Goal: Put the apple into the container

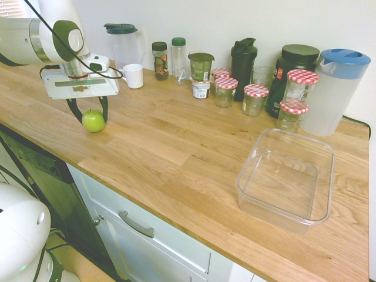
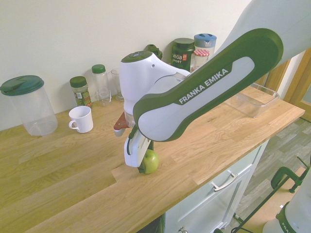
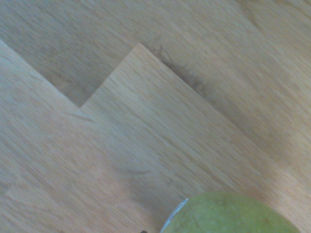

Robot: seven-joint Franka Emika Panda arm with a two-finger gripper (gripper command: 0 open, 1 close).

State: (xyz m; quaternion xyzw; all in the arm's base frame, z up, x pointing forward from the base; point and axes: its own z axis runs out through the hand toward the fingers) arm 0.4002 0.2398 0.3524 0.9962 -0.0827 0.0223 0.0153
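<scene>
Gripper (image 1: 90,114): you see its fingers clamped on the apple, pointing straight down.
Apple (image 1: 93,120): sits on the wooden counter (image 1: 176,153), far left of the container.
Container (image 1: 288,179): lies well apart, below the red-lidded jars (image 1: 267,94).

White rounded arm (image 2: 204,92), dark green panels, "FRANKA EMIKA" lettering, black cable, dark claw (image 1: 89,111)

- "FRANKA EMIKA" stands in white capitals on the dark green band of the robot arm (image 2: 206,87).
- "vega" and, it seems, "sport" stand on the label of the dark tub (image 2: 182,54) by the wall.
</scene>
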